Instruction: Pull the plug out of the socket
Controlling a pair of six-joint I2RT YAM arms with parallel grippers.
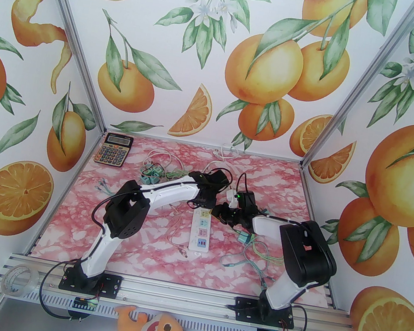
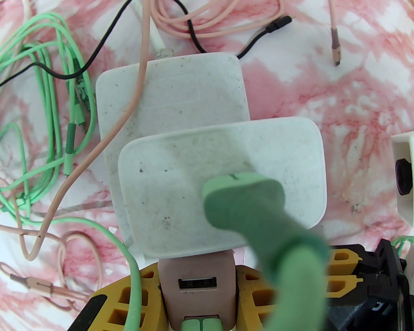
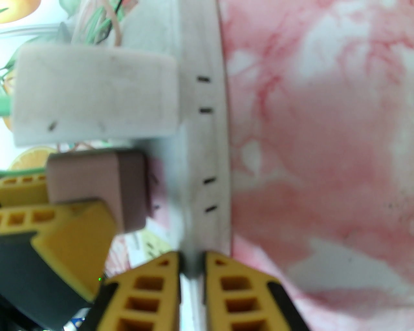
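- The pink-marbled table (image 1: pixel 140 236) carries the whole job. Loose green and pink cables (image 2: pixel 48 129) lie scattered over it, with a green one running across the left gripper.
- The white power strip (image 1: pixel 199 234) lies near the middle of the table. Its long axis runs from the near edge toward the back wall, and both arms meet over its far half.
- The right gripper (image 3: pixel 192 268) is narrowed onto the strip's edge, one yellow finger on each side of the white rim. This looks like a brace to stop the strip from lifting.
- A white adapter (image 2: pixel 220 184) with a green cable plugged into it sits in the strip just beyond the plug, close against it.
- The left gripper (image 2: pixel 198 300) is closed on the pink plug (image 2: pixel 197 274), with a finger pressed to each flank. The plug is seated in the strip and its USB port faces the wrist camera.
- The deciding relation is that the plug stands out at right angles from the strip's face. It is already between the left fingers, so the pull should go straight back along the plug's own axis, away from that face and across the strip's length. Tilting toward the white neighbour could make it bind.
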